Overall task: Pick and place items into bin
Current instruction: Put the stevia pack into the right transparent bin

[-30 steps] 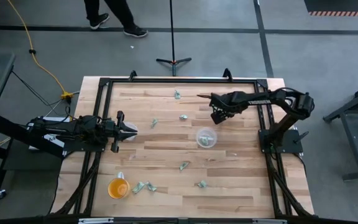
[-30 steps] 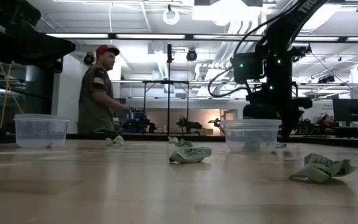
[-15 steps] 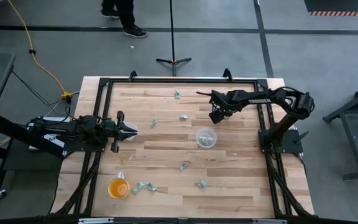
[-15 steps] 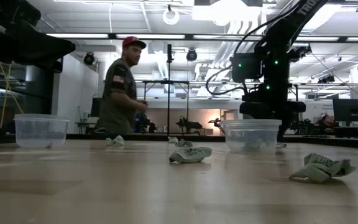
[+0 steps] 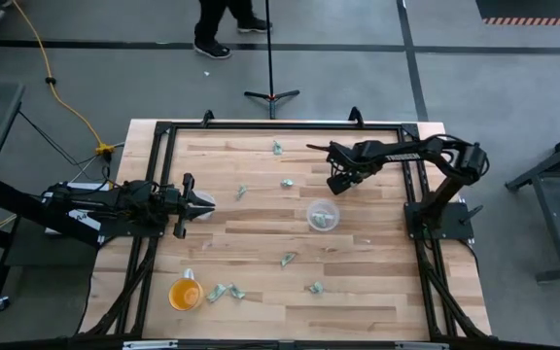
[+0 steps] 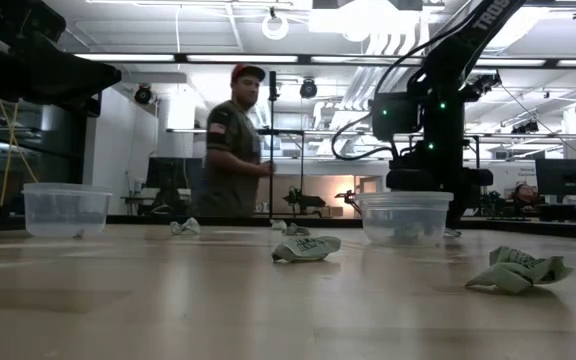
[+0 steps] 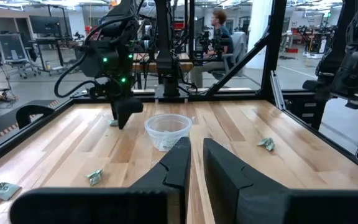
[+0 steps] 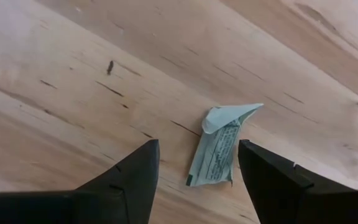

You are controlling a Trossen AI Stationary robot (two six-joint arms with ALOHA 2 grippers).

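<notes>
Several tiny crumpled pale green scraps lie flat on the wooden table, among them one (image 5: 277, 148) near the far edge, one (image 5: 287, 183) mid-table and one (image 5: 288, 259) nearer the front. The clear round bin (image 5: 323, 216) stands mid-table. My right gripper (image 5: 336, 181) hovers just beyond the bin, pointing down. In the right wrist view it (image 8: 197, 146) is open, with one scrap (image 8: 219, 146) lying on the wood between its fingers, untouched. That scrap is hidden under the gripper in the high view. My left gripper (image 5: 202, 204) waits slightly open at the table's left side.
An orange cup (image 5: 184, 293) stands at the near left, with two scraps (image 5: 224, 292) beside it. Another scrap (image 5: 316, 287) lies near the front edge. A black frame (image 5: 280, 125) rims the table. A second clear tub (image 6: 65, 208) shows at the low view's left. A person (image 6: 234, 140) walks beyond the far edge.
My right gripper has shifted slightly toward the table's left while staying above the scrap beyond the bin. The person behind the table has walked toward the right.
</notes>
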